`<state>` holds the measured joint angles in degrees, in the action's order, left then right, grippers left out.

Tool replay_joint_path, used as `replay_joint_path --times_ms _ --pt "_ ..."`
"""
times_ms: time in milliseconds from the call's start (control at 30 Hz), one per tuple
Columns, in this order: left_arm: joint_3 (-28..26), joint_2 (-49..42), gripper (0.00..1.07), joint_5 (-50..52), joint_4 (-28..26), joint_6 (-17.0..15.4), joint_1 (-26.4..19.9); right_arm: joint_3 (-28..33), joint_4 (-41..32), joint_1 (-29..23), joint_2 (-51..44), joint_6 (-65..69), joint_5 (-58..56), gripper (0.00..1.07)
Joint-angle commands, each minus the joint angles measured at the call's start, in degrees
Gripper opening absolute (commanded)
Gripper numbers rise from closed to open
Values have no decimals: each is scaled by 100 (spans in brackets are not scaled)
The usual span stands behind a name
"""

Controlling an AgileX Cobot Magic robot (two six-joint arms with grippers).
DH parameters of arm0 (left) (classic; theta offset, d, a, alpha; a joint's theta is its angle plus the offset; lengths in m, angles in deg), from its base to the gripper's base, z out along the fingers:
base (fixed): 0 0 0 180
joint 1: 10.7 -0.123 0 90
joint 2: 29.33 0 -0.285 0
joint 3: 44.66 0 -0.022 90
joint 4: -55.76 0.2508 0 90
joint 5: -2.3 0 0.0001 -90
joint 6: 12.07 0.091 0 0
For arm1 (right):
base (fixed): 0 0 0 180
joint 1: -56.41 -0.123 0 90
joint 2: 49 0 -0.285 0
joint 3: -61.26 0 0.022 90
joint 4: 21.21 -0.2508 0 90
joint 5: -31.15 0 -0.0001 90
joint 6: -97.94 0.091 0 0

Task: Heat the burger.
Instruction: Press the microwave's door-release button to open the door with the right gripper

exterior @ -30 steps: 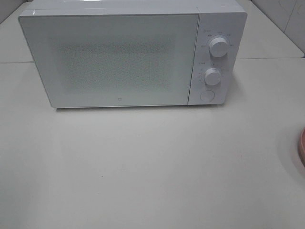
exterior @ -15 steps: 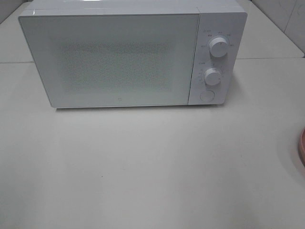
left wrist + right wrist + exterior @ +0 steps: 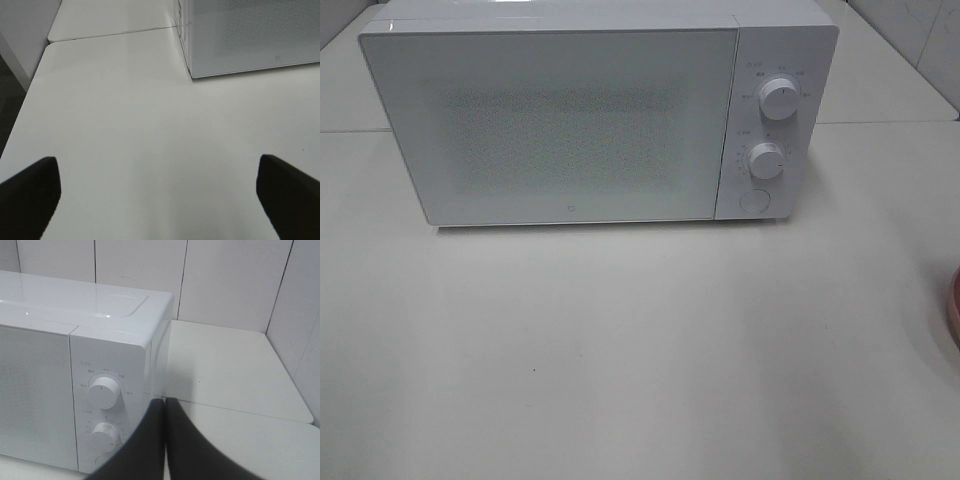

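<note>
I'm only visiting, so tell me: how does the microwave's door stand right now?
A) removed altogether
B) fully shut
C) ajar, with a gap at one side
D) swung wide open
B: in the high view the door sits flush beside the control panel, with no gap and no interior showing.

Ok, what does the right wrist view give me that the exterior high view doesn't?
Only the right wrist view shows the right tool, its dark fingers pressed shut on nothing, and the white tiled wall behind the white box-shaped microwave. Only the exterior high view shows the microwave's closed door across its full width, and a sliver of the round pink plate at that view's right edge. Both show the upper white round knob and the lower white round knob.
</note>
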<state>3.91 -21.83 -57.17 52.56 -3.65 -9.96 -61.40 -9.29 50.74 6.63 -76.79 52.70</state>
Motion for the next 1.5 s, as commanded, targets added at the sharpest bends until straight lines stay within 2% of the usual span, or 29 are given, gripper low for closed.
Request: replay_joint_path --times_ms 33,233,333,400,667,1167,1233,1300,1333,1367,1433,1467,1500 --pt "11 -92 101 17 -11 -23 34 149 23 23 710 69 991 0" --pt "11 -92 101 17 -11 -23 34 332 23 23 1776 390 2034 0" --pt "11 -92 101 17 -11 -23 34 355 23 23 1965 481 2235 0" --pt "11 -92 101 17 -11 -23 34 355 23 23 2710 963 2853 0" --pt "11 -92 101 17 -11 -23 34 355 97 23 3902 2618 3610 0" --pt "11 -92 101 17 -11 -23 34 355 481 11 4658 5563 3799 0" --pt "11 -92 101 17 -11 -23 34 350 384 -17 4721 6010 3804 0" --pt "11 -92 101 17 -11 -23 34 350 -143 -327 4876 6486 3822 0" --pt "11 -92 101 17 -11 -23 34 350 -143 -327 4876 6486 3822 0" --pt "11 -92 101 17 -11 -23 34 344 -516 -642 5031 6658 3930 0" --pt "11 -92 101 17 -11 -23 34 338 -716 -762 5105 6698 4039 0" --pt "11 -92 101 17 -11 -23 34 332 -1089 -1060 5311 6841 4269 0" --pt "11 -92 101 17 -11 -23 34 332 -1089 -1060 5311 6841 4269 0"
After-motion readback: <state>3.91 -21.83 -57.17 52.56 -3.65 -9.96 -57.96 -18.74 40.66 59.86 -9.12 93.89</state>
